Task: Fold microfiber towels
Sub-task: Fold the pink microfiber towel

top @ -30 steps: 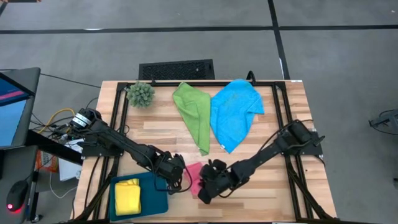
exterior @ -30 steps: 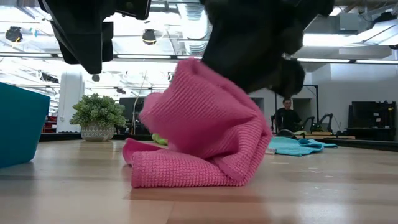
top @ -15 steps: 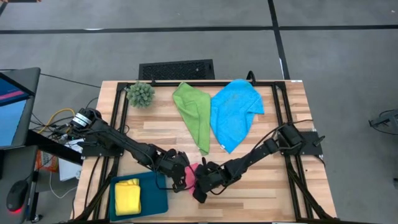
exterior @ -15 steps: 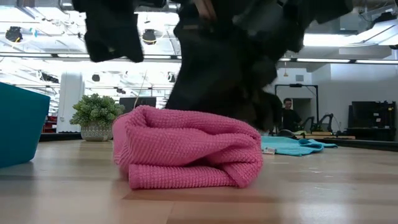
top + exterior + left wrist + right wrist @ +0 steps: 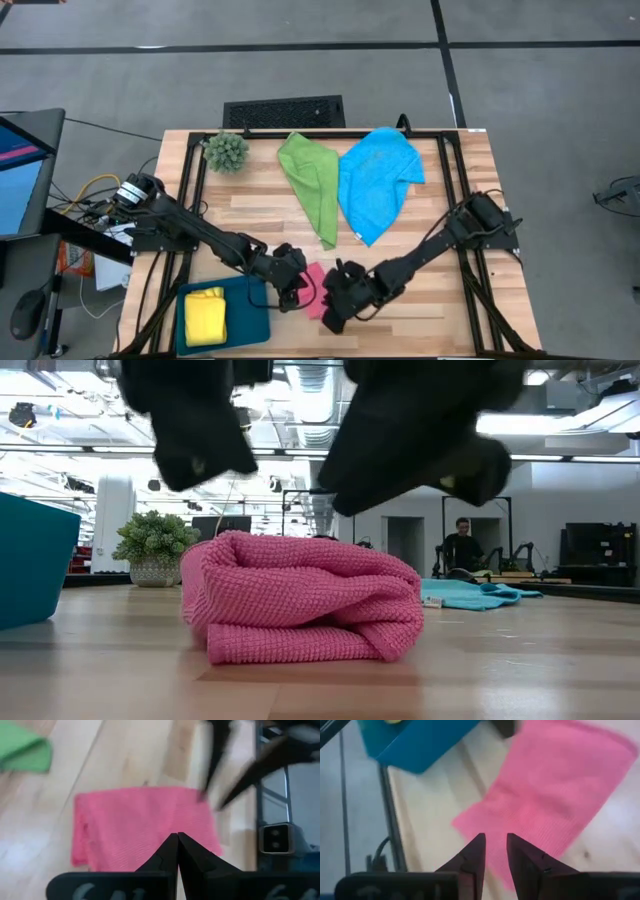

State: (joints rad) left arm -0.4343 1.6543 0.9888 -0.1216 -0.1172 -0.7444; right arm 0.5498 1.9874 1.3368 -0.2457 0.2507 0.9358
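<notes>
Two tools hover just above the folded pink towel point(image 5: 305, 600) on the counter point(image 5: 430, 320): left tool point(image 5: 177, 840) pinched shut, right tool point(image 5: 494, 842) narrowly parted, neither holding cloth. From above, both arms hide most of it. Bare wood lies toward the near edge.

Pink towel point(image 5: 314, 287) mostly hidden under both tools from above; low view: tools blurred, cut off, possibly clear of cloth.
</notes>
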